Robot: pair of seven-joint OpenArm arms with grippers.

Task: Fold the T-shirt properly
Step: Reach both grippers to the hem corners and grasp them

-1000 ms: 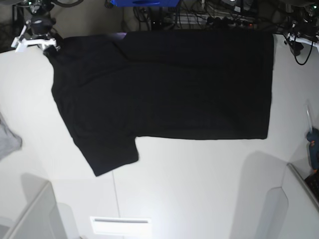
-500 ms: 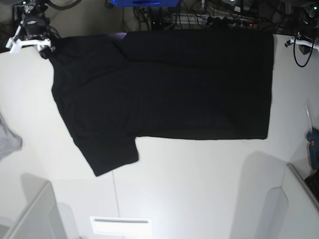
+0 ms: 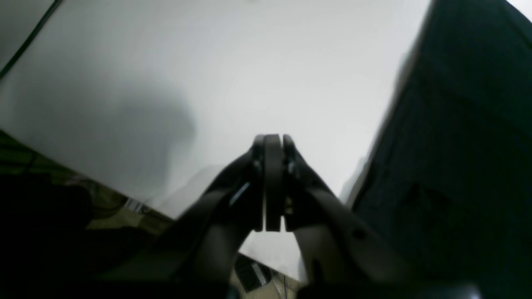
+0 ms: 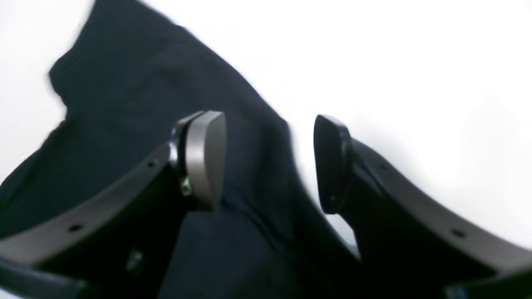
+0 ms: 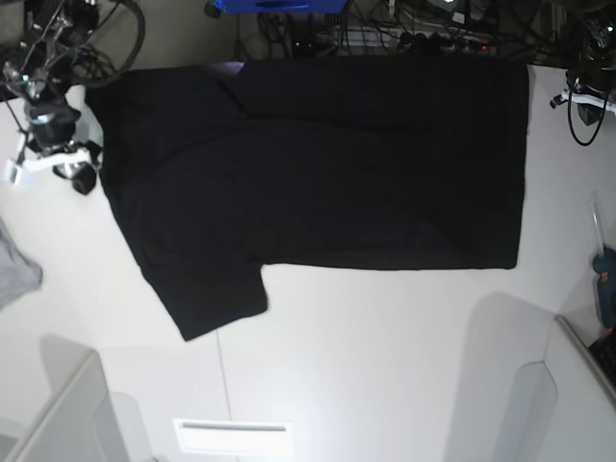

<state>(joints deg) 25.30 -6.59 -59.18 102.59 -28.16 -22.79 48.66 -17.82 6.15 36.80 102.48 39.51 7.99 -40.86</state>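
The black T-shirt (image 5: pixel 327 164) lies spread flat across the far half of the white table (image 5: pixel 385 337), plain side up, with one sleeve (image 5: pixel 212 294) pointing toward the near edge. My right gripper (image 5: pixel 58 162) hangs just off the shirt's left edge. In the right wrist view it is open (image 4: pixel 268 160), and the T-shirt (image 4: pixel 145 104) hem runs beneath the gap between the jaws. My left gripper (image 5: pixel 579 96) sits past the shirt's right edge. The left wrist view shows it shut (image 3: pixel 272 143) on nothing over bare table, the T-shirt (image 3: pixel 457 145) to its right.
A small grey cloth (image 5: pixel 14 274) pokes in at the left edge. A blue-handled tool (image 5: pixel 604 279) lies at the right edge. Cables and a blue box (image 5: pixel 279 5) line the back. Grey bins (image 5: pixel 58 414) (image 5: pixel 582 371) stand at both near corners.
My right arm has come from the table's far-left corner toward the near side, along the shirt's left edge. The left arm has shifted slightly nearer at the far right.
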